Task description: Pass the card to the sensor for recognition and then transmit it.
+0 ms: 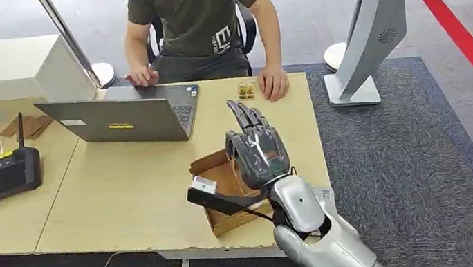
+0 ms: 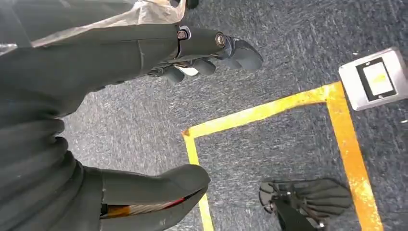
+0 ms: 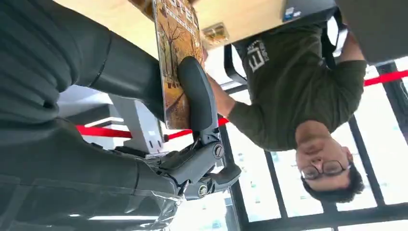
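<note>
My right hand (image 1: 257, 148) is raised upright over a shallow cardboard box (image 1: 227, 222) near the table's front edge. The right wrist view shows the card (image 3: 175, 72), printed with autumn trees, pinched between the thumb (image 3: 198, 98) and the fingers of that hand (image 3: 144, 168). On my right wrist sits a small white device (image 1: 204, 185) on a black strip (image 1: 219, 202); I take it for the wrist camera. My left hand (image 2: 159, 53) hangs over the carpet floor with its fingers apart, holding nothing.
A person (image 1: 199, 13) sits across the wooden table (image 1: 109, 193), one hand on a grey laptop (image 1: 127, 117), the other (image 1: 274, 85) next to a small item (image 1: 246, 90). A black device with antennas (image 1: 5, 173) stands at the left. A grey stand (image 1: 361, 46) rises to the right.
</note>
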